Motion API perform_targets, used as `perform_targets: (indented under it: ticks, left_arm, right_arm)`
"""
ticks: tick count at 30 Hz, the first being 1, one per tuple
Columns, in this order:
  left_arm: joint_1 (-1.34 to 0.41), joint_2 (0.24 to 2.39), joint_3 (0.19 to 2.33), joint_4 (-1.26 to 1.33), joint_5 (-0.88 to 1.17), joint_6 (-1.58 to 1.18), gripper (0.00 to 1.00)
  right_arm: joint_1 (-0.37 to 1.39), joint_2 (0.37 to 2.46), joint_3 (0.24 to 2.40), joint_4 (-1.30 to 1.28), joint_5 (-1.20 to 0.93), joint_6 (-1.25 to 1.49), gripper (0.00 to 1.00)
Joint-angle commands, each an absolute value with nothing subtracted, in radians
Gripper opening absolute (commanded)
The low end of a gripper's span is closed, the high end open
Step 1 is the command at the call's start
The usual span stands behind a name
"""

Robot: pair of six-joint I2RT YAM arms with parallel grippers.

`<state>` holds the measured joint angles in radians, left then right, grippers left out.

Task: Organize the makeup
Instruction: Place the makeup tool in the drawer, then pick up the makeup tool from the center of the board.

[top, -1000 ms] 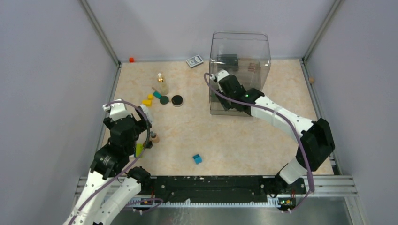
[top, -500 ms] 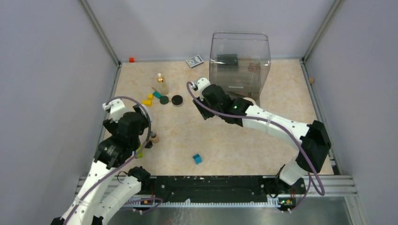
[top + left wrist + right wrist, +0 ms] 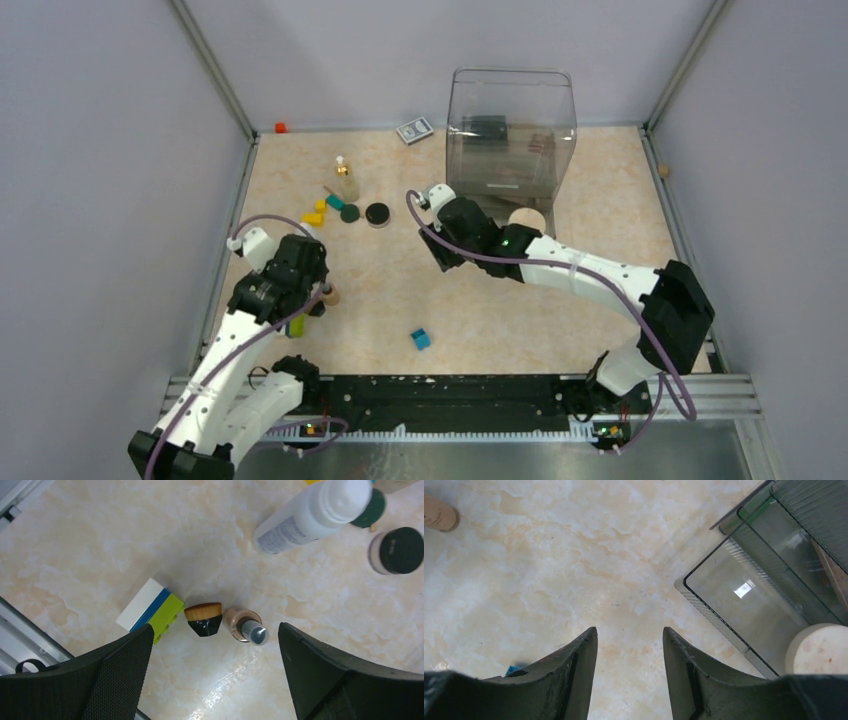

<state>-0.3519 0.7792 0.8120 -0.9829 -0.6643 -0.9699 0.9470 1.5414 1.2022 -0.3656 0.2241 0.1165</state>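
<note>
Right gripper pulled out of the clear bin, half open, empty. My left gripper is wide open, empty. The tan bottle sits under its jaws, brush at the bottle's 9 o'clock.

Blue cube near front edge; patterned card box by back wall; yellow blocks far left.

Right gripper: fingers parted, nothing between them, over the marbled table. Clear container at right, with a beige round disc just inside its wall at lower right. Tan tube end at the upper left edge.
</note>
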Motion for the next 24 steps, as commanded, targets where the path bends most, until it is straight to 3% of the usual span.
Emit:
perform_targets:
  ticks: [1, 13, 24]
  left_arm:
    - [-0.283, 0.792, 0.753, -0.954, -0.574, -1.033, 0.99]
    - [0.162, 0.93, 0.646, -0.698, -0.217, -0.781, 0.99]
    - [0.193, 1.104, 0.692, -0.675, -0.138, -0.72, 0.99]
  right_arm:
    - [0.944, 1.466, 1.173, -0.311, 0.256, 0.122, 0.5]
    - [0.939, 1.422, 1.134, -0.309, 0.247, 0.137, 0.5]
    - [0.935, 1.418, 1.131, -0.307, 0.255, 0.15, 0.5]
